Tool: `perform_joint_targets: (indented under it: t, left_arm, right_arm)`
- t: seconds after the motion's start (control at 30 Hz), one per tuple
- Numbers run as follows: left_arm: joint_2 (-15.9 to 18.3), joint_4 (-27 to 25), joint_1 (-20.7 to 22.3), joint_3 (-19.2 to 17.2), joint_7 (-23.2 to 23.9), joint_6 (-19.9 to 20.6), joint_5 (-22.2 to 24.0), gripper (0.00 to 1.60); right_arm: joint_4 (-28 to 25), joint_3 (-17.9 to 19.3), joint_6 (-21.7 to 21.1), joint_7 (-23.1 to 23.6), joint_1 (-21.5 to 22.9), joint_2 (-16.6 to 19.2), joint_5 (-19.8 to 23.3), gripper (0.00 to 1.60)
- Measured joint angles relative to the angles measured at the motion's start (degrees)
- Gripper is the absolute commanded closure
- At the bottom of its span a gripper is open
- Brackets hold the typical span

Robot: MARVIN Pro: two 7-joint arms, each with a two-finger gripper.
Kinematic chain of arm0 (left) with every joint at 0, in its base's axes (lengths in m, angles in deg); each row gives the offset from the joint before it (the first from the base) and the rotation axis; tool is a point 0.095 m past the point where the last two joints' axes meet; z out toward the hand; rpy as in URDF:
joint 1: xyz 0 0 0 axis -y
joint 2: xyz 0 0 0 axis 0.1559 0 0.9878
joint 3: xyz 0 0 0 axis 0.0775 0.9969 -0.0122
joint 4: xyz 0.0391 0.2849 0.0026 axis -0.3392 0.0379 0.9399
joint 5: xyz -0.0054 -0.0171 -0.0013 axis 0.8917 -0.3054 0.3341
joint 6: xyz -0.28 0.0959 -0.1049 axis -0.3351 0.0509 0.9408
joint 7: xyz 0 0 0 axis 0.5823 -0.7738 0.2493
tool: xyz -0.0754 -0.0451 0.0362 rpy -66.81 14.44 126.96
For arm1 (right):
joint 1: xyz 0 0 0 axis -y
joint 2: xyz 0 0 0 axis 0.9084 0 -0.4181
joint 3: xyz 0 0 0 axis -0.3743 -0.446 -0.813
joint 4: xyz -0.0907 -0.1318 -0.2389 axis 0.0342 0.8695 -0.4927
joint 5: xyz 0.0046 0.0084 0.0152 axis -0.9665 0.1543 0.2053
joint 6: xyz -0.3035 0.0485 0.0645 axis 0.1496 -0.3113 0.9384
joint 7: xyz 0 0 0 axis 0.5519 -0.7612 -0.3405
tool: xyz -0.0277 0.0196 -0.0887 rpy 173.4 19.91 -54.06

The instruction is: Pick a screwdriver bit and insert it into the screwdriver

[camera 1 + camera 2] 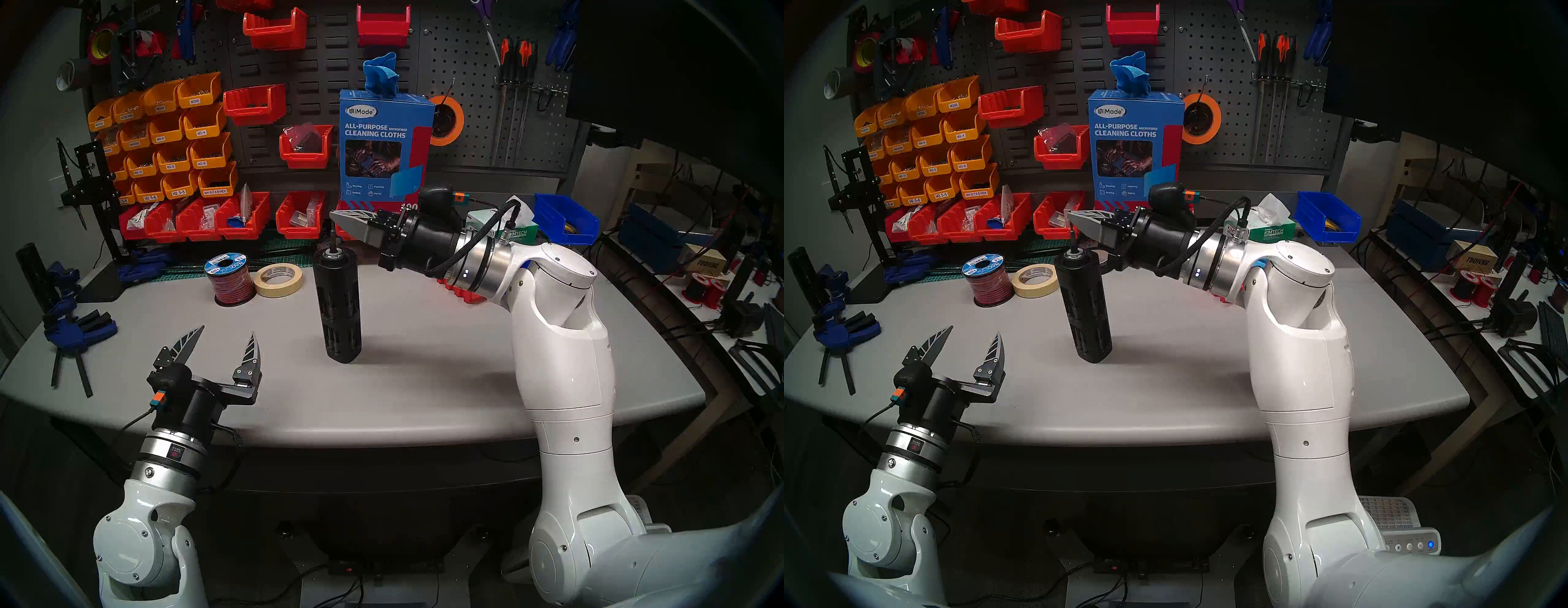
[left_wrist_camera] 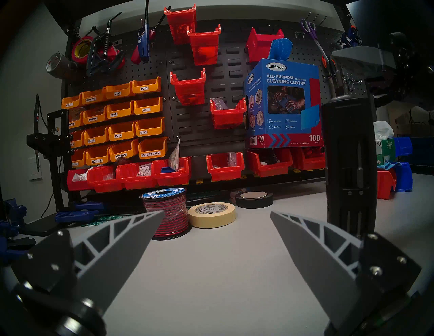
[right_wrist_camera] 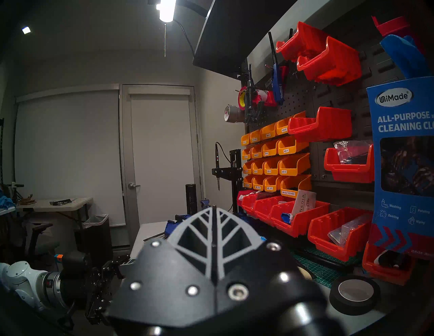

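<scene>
On my worktop (image 1: 424, 403) the screwdriver (image 1: 338, 305) stands upright mid-surface, socket up; it looks rigid and weighty, best gripped round its slotted barrel. My left pincer (image 1: 222, 346) gapes wide by the near edge, empty. My right pincer (image 1: 335, 217) is clamped on the screwdriver bit (image 1: 332, 242): stiff, slick, thin, its long axis vertical, lower tip at the socket.

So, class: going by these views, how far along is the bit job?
Done: the bit has been picked and stands upright at the socket of the screwdriver. In hand: the right gripper is shut on the bit's top. Left: whether it is fully seated cannot be told; letting go is not yet done. The left gripper hangs open, apart.
</scene>
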Motion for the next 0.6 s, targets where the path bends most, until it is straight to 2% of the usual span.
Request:
perform_joint_targets:
  t: [0.6]
  left_arm:
    - [-0.3,0.0,0.1,-0.1,0.3,0.0,-0.1,0.0]
  right_arm:
    - [0.5,-0.4,-0.3,0.0,0.4,0.1,0.0,1.6]
